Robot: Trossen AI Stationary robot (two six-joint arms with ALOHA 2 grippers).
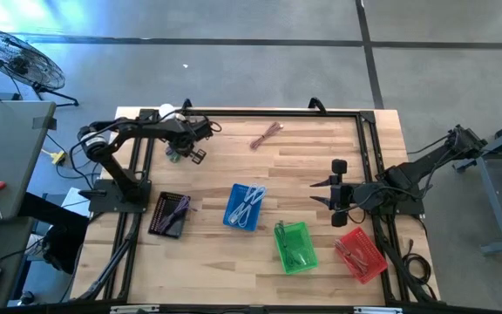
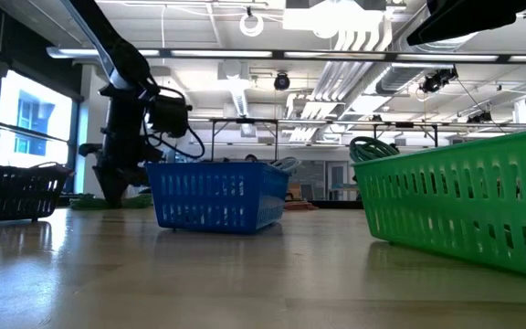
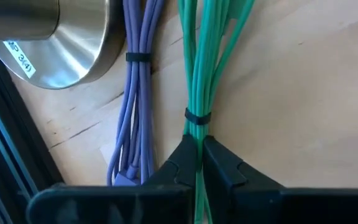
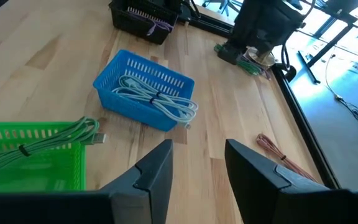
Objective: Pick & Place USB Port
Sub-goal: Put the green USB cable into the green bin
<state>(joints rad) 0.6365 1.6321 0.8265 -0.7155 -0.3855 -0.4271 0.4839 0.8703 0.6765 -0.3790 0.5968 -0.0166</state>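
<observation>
From above, the left end effector (image 1: 181,150) is down at the far left corner of the tabletop (image 1: 303,174), much closer to the green cable (image 1: 173,157) than the right end effector (image 1: 331,194), which waits open and well apart. From table height, the left end effector sits low on the wood behind the blue basket (image 2: 215,196), and the cable there is too small to make out. In the left wrist view, the fingers (image 3: 182,165) are pinched shut on the green cable (image 3: 199,81), which runs long and straight ahead with a purple cable (image 3: 137,93) just beside it, and its plug end is hidden.
</observation>
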